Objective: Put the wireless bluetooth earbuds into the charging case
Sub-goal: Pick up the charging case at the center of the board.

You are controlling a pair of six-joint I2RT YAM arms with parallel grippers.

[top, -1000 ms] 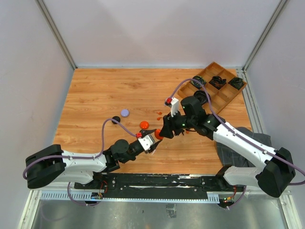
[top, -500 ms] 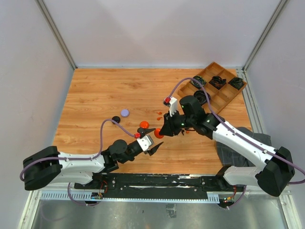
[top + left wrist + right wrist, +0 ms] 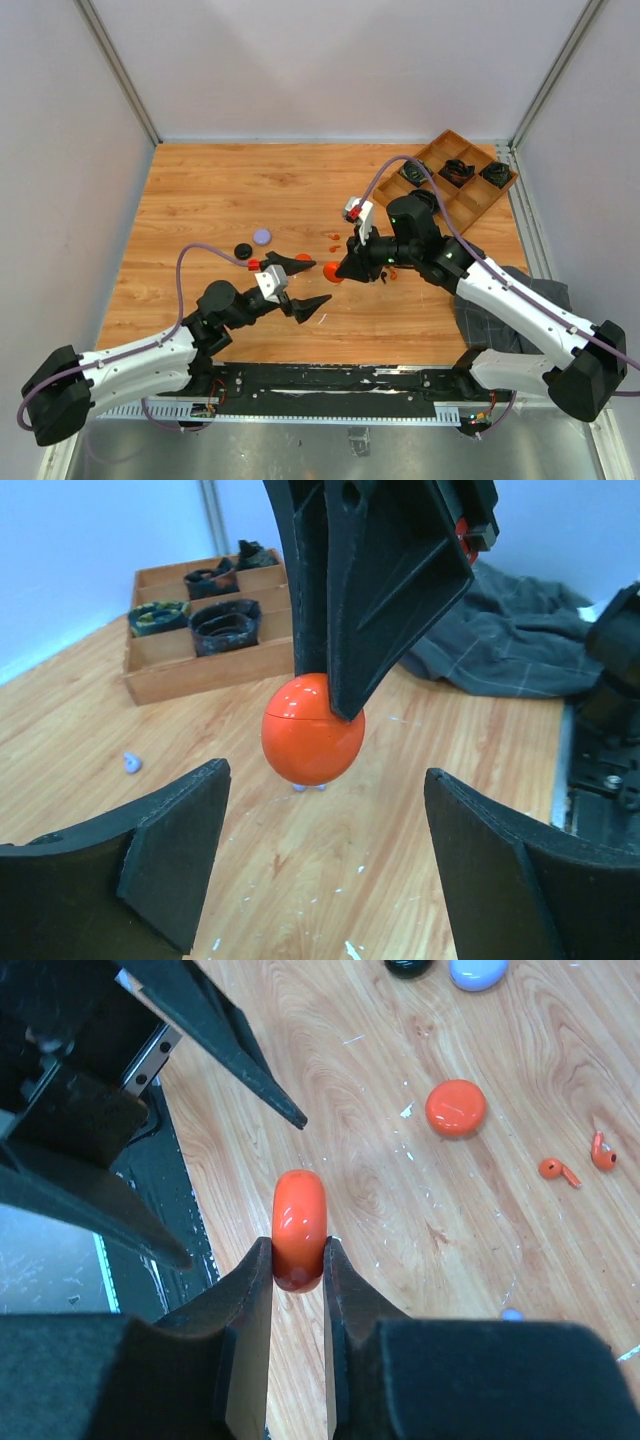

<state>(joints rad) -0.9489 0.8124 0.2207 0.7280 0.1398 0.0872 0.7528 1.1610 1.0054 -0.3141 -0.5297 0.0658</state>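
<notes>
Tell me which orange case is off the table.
The orange case pinched on edge in the right gripper, held above the wood; the other orange case lies flat on the table.

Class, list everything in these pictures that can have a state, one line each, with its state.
held orange case, closed, in the air above the table
right end effector, shut on the held orange case
left end effector, open, empty
second orange case, closed, lying on the table
orange earbuds, loose on the table, outside any case
</notes>
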